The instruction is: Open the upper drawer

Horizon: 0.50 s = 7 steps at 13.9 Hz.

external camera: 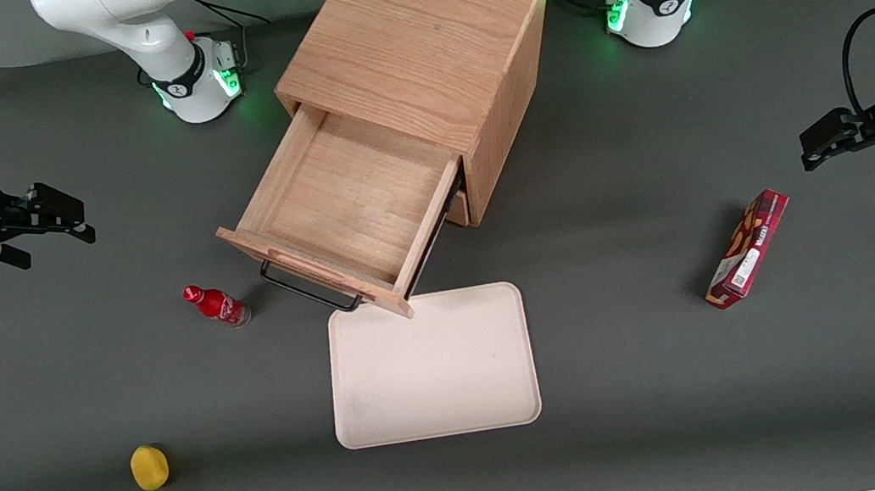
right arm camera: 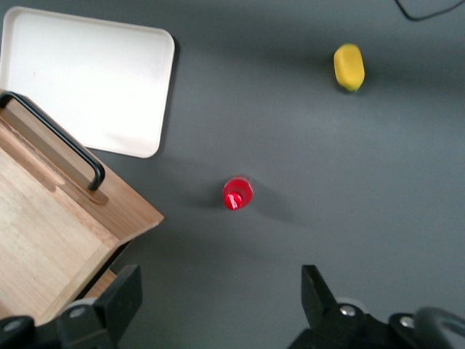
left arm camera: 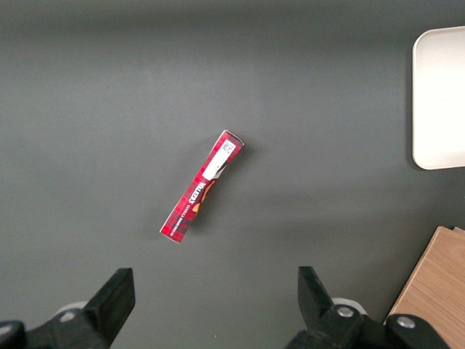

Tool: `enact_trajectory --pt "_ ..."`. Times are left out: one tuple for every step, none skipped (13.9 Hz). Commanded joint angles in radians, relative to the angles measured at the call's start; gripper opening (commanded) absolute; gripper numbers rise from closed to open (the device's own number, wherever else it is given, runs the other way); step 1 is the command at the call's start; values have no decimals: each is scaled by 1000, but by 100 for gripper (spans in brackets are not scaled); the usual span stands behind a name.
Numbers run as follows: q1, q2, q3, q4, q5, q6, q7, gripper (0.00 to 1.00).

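The upper drawer [external camera: 349,198] stands pulled far out of the oak cabinet [external camera: 418,43], its shallow wooden box empty. Its black bar handle [external camera: 311,291] faces the front camera, and its front corner overhangs the white tray. The wrist view shows the drawer [right arm camera: 51,240] and the handle [right arm camera: 62,142] too. A sliver of the lower drawer [external camera: 456,207] shows beneath it. My gripper [external camera: 70,218] hangs well away from the drawer, toward the working arm's end of the table. It is open [right arm camera: 221,287], with only bare table between its fingers.
A red bottle [external camera: 217,305] stands beside the handle, between the drawer and my gripper. A yellow object [external camera: 149,467] lies nearer the front camera. A white tray [external camera: 431,366] lies in front of the drawer. A red box [external camera: 748,248] lies toward the parked arm's end.
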Motion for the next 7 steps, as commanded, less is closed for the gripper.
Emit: enact_trajectory --pt "-14 -22 -10 -22 26 -49 0 98" --pt "-14 -19 -12 -19 29 -57 2 98" --pt "-22 -17 -12 -20 29 -58 2 98" --pt "-39 -16 -10 -17 38 -55 3 98" --pt "-57 -13 -13 -14 75 -52 8 98" --pt "-76 -13 -13 -14 98 -48 2 98" --pt "-88 -11 -13 -14 98 -46 -1 98"
